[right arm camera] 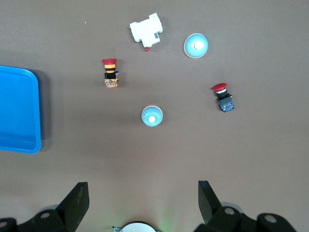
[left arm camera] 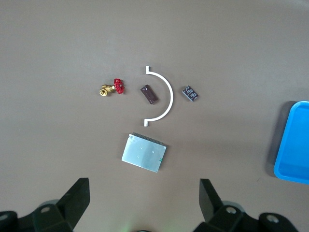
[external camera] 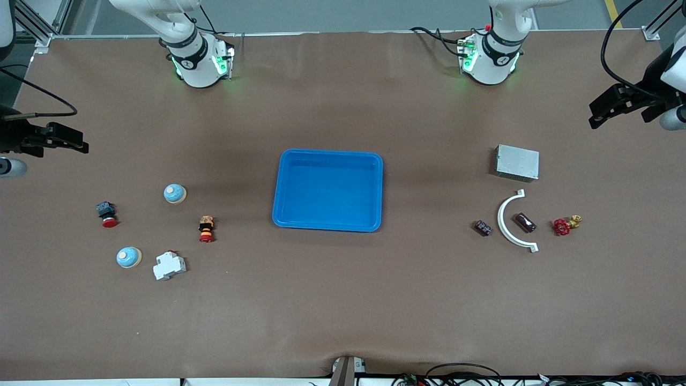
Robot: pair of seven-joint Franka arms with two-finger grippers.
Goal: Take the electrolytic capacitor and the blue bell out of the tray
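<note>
Two light-blue bells lie toward the right arm's end: one bell (external camera: 174,193) (right arm camera: 152,116), the other bell (external camera: 129,257) (right arm camera: 195,45) nearer the front camera. A dark brown capacitor (external camera: 525,222) (left arm camera: 148,94) lies inside a white curved piece (external camera: 512,221) (left arm camera: 164,96) toward the left arm's end. My left gripper (external camera: 594,113) (left arm camera: 145,203) hangs open and empty high over that end. My right gripper (external camera: 80,142) (right arm camera: 143,203) hangs open and empty over the other end, high above the bells.
A blue tray (external camera: 278,214) sits mid-table. By the capacitor: a silver box (external camera: 517,162), a small black printed part (external camera: 482,228), a red-handled brass valve (external camera: 565,224). By the bells: a red push button (external camera: 107,213), a striped button (external camera: 206,229), a white breaker (external camera: 169,265).
</note>
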